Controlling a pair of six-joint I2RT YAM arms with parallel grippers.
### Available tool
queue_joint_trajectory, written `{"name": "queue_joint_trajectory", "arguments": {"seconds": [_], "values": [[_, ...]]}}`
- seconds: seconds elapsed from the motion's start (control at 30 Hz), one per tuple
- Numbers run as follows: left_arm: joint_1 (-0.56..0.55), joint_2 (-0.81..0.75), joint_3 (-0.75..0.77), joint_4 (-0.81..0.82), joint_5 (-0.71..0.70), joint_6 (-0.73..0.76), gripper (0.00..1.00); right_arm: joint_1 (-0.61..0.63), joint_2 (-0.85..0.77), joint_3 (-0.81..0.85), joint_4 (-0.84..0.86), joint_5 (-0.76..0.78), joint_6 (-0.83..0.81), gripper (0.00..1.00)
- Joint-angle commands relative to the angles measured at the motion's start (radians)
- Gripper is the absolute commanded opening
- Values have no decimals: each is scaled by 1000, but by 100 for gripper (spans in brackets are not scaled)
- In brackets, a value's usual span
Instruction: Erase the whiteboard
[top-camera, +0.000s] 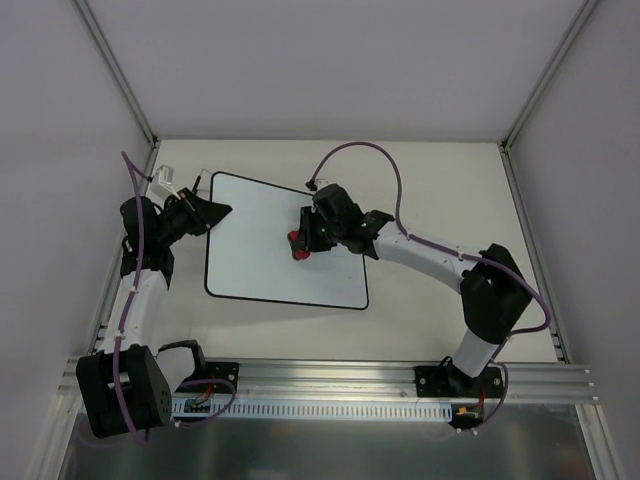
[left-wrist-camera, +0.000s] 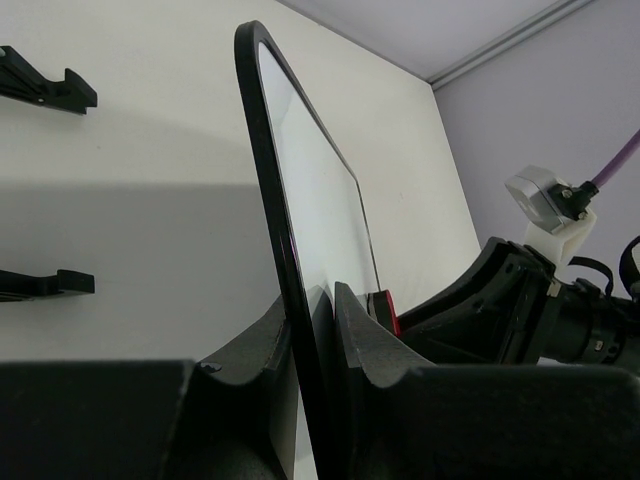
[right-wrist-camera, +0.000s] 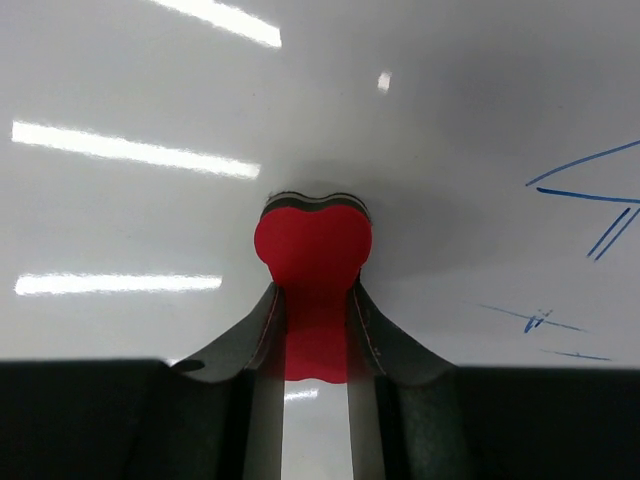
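The whiteboard (top-camera: 260, 270) is held tilted over the table, left of centre. My left gripper (top-camera: 215, 213) is shut on its left edge. The left wrist view shows the board (left-wrist-camera: 310, 190) edge-on, with that gripper (left-wrist-camera: 315, 300) pinching the black border from both sides. My right gripper (top-camera: 300, 243) is shut on a red bone-shaped eraser (top-camera: 297, 246) and holds it down on the middle of the board. In the right wrist view the eraser (right-wrist-camera: 312, 250) sticks out past that gripper (right-wrist-camera: 312, 300) onto the glossy board (right-wrist-camera: 150, 100). Thin blue marker lines (right-wrist-camera: 590, 200) lie to its right.
Grey walls enclose the table on the left, back and right. An aluminium rail (top-camera: 330, 375) carrying both arm bases runs along the near edge. Two black bracket-shaped pieces (left-wrist-camera: 45, 85) show at the left of the left wrist view. Bare table (top-camera: 440, 190) lies right of the board.
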Motion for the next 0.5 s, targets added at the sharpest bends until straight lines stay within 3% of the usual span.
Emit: {"name": "queue_joint_trajectory", "arguments": {"seconds": [0.0, 0.27, 0.47], "values": [[-17, -47, 52, 113, 113, 150, 0, -49, 11, -81, -22, -1, 29, 0], [-17, -36, 70, 113, 123, 150, 0, -244, -93, -408, 136, -16, 24, 0], [-17, -35, 79, 111, 134, 150, 0, -264, -104, -512, 190, -23, 43, 0]]}}
